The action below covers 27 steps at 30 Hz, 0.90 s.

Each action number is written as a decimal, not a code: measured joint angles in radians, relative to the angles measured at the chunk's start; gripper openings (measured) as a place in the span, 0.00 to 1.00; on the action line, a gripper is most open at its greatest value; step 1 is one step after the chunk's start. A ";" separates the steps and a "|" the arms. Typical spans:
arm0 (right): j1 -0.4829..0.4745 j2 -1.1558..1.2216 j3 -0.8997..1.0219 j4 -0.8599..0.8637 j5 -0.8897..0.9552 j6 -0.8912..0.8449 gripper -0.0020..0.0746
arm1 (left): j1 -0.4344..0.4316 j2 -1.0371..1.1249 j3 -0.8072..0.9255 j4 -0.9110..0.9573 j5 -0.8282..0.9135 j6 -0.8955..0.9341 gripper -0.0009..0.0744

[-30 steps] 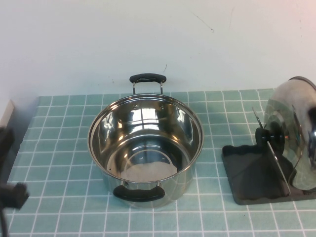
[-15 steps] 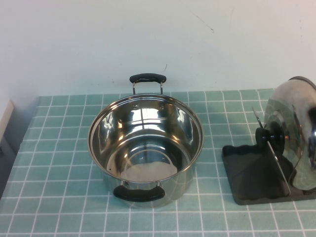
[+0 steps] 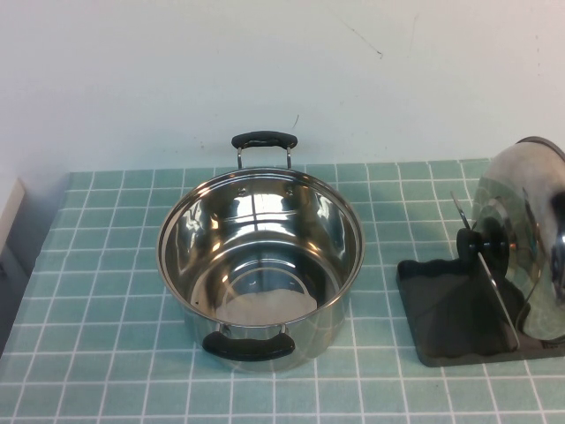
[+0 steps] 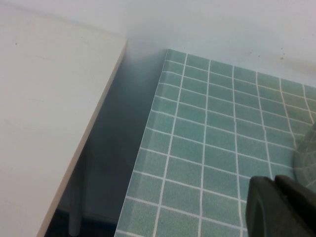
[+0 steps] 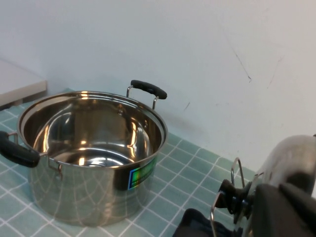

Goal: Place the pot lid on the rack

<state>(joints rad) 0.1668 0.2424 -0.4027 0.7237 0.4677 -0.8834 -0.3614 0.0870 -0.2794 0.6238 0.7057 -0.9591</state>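
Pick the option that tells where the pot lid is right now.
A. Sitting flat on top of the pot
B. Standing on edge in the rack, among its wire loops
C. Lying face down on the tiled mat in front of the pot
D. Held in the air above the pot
B: the pot lid stands on edge in the rack among the wire loops, knob toward the open, uncovered pot.
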 joint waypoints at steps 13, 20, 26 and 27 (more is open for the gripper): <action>0.000 0.000 0.082 -0.176 -0.143 0.049 0.02 | 0.000 0.000 0.000 0.000 0.000 0.000 0.01; 0.000 0.000 0.153 -0.236 -0.355 0.010 0.02 | 0.000 0.000 0.000 0.000 0.000 0.000 0.01; -0.020 -0.065 0.280 -0.306 -0.391 0.076 0.02 | 0.000 0.000 0.000 0.000 0.002 0.000 0.01; -0.039 -0.098 0.306 -0.346 -0.391 0.117 0.02 | 0.000 0.000 0.000 0.000 0.002 0.000 0.01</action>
<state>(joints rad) 0.1277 0.1443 -0.0964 0.3778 0.0763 -0.7662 -0.3614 0.0870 -0.2794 0.6238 0.7078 -0.9591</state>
